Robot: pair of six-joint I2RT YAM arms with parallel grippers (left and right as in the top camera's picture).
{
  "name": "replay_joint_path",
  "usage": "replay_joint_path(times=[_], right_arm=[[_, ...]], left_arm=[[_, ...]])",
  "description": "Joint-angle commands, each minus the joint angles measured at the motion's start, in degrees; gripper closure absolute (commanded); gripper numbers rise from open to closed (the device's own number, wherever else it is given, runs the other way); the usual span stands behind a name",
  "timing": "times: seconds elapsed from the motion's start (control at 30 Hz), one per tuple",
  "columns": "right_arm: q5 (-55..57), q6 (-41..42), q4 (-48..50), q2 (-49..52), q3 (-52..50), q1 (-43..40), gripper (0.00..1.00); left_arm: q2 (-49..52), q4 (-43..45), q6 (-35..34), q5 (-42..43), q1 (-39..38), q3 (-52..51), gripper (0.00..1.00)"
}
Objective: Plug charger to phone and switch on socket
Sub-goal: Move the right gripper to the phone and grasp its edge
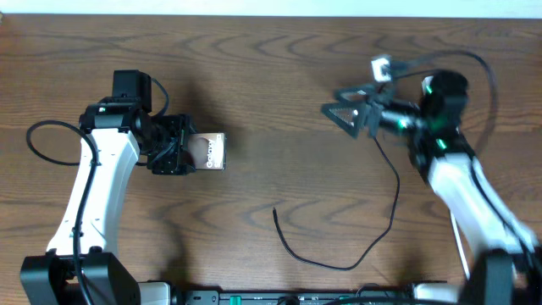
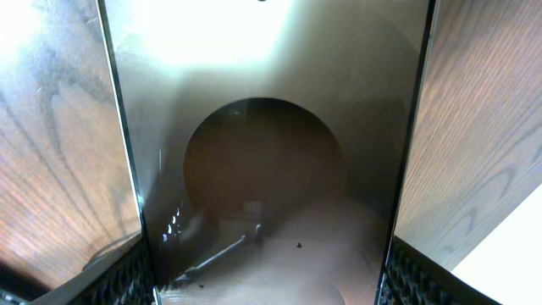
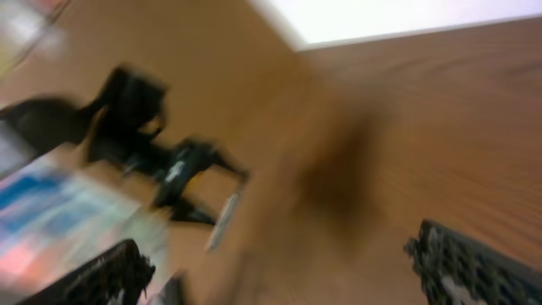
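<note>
Dark wood-grain desk (image 1: 271, 51) with a pale band (image 1: 271, 7) along its far edge, and two arms reaching over it.

The left hand (image 1: 188, 153) pinches one end of the phone (image 1: 212, 152), whose other end sticks out toward the middle of the desk. In the left wrist view its glossy face mirrors a dark round shape. Well apart from the phone, on the other arm's side, the right hand (image 1: 343, 112) is spread with nothing between its fingers. The charger (image 1: 397, 182) trails from under that hand and loops over bare wood. Its free end is the part nearest the phone, not touching it. The right wrist view is blurred.
</note>
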Motion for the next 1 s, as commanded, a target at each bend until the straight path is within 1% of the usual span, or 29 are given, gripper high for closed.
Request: replay_joint_path(times=[0.0,0.03,0.1,0.13,0.17,0.23,0.3,0.4,0.63,0.77,0.83,0.97], right_arm=[[-15.0,12.3,7.1,11.8,7.0,2.4,0.01],[-11.3,21.3,10.7,15.9,8.2,4.2,0.01],[-10.1,24.3,17.6,19.4,8.4,6.4,0.02],[-10.1,25.1,20.6,20.7,8.4,7.4,0.06],[-10.1,25.9,23.2,21.9,8.4,8.7,0.08],[-9.4,27.0,26.0,23.5,8.4,11.2,0.07],[-7.5,26.6,26.0,24.2,8.4,13.9,0.05],[-4.3,25.1,25.2,24.3,8.3,17.0,0.06],[4.6,24.8,22.9,24.3,8.3,22.9,0.11],[7.8,24.2,18.0,24.3,8.3,24.3,0.12],[9.1,22.7,15.2,24.3,8.3,25.0,0.14],[11.8,20.1,10.1,24.3,8.3,26.9,0.15]], left_arm=[[-0.8,-0.2,0.9,-0.8,-0.1,1.5,0.93],[-0.8,-0.1,0.7,-0.8,-0.1,1.5,0.93],[-0.8,-0.1,0.7,-1.2,-0.1,1.5,0.93],[-0.8,-0.2,0.7,-1.6,-0.1,1.5,0.93],[-0.8,-0.2,0.7,-2.4,-0.1,1.5,0.93],[-0.8,-0.2,-0.2,-4.2,-0.4,1.4,0.93],[-0.7,-0.2,-1.9,-5.4,-0.9,1.1,0.93],[-0.3,0.3,-3.1,-6.4,-2.4,1.1,0.93],[0.9,2.1,-5.6,-7.2,-6.5,1.1,0.93],[1.1,2.6,-7.0,-6.7,-6.8,1.1,0.93],[1.1,2.9,-7.8,-6.1,-6.8,1.1,0.93],[1.1,3.5,-8.3,-5.5,-6.8,1.1,0.93]])
